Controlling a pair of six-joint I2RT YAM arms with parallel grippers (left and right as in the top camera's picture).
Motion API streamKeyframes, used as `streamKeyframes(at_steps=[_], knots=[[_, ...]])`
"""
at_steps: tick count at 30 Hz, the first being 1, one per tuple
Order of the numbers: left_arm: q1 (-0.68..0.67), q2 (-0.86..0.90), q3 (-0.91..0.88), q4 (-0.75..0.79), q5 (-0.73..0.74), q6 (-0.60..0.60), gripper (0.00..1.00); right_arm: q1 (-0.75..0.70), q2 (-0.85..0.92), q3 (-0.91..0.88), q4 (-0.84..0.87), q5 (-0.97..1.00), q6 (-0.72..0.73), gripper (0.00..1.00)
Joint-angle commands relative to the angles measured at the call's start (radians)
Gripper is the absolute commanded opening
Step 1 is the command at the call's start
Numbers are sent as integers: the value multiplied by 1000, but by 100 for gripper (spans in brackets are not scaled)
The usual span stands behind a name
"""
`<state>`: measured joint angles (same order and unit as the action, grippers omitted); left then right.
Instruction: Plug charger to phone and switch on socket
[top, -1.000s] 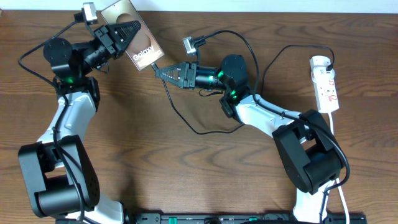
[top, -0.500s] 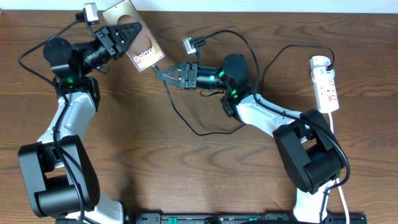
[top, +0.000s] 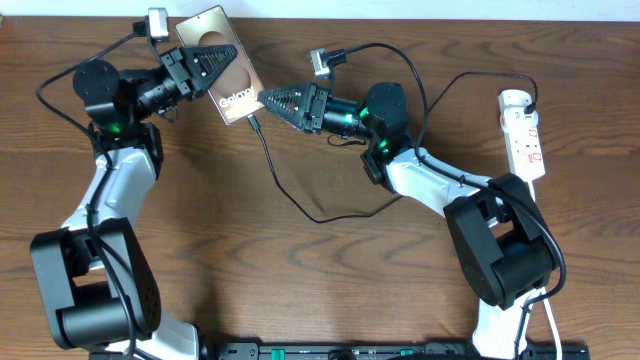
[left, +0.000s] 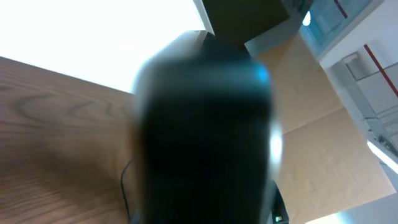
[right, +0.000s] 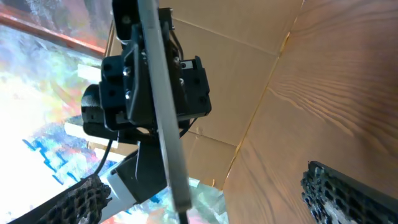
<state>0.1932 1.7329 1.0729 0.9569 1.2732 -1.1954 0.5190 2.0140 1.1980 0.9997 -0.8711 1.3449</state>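
Charger (top: 320, 216) cable loops mid-table; tip looks seated in phone (top: 238, 100); socket (top: 524, 135) lies far right, well apart; right gripper (top: 268, 100) jaws wide, empty, just beside phone; left gripper (top: 232, 52) clamps phone at far edge. Plugging judged done; next, right arm must reach socket switch.

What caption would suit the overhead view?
Left end effector grips the phone; open right end effector beside it; charger trails toward the socket.

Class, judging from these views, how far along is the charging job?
Seemingly done: the charger tip meets the phone, held by the left gripper. In hand: the right gripper, open, beside it. Left: switching on the socket.
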Motion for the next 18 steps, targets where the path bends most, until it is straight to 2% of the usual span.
streamKeyframes(at_steps=[1, 3, 6, 8, 12, 14, 16, 18], knots=[[36, -10, 10, -74, -10, 94, 7, -10, 2, 18, 0, -15, -19, 99], [57, -10, 10, -192, -14, 162, 7, -21, 2, 18, -20, -29, -34, 99], [85, -10, 10, -454, -46, 328, 7, -40, 2, 18, -85, -59, -76, 99], [89, -10, 10, -629, -62, 484, 7, -51, 2, 18, -140, -77, -116, 99], [82, -10, 10, -883, -107, 677, 7, -71, 2, 18, -269, -106, -227, 99], [79, -10, 10, -989, -156, 734, 7, -80, 2, 18, -350, -111, -285, 99], [65, -10, 10, -1151, -272, 842, 8, -89, 2, 18, -502, -112, -409, 99], [50, -10, 10, -1231, -342, 901, 7, -89, 2, 18, -573, -111, -478, 99]])
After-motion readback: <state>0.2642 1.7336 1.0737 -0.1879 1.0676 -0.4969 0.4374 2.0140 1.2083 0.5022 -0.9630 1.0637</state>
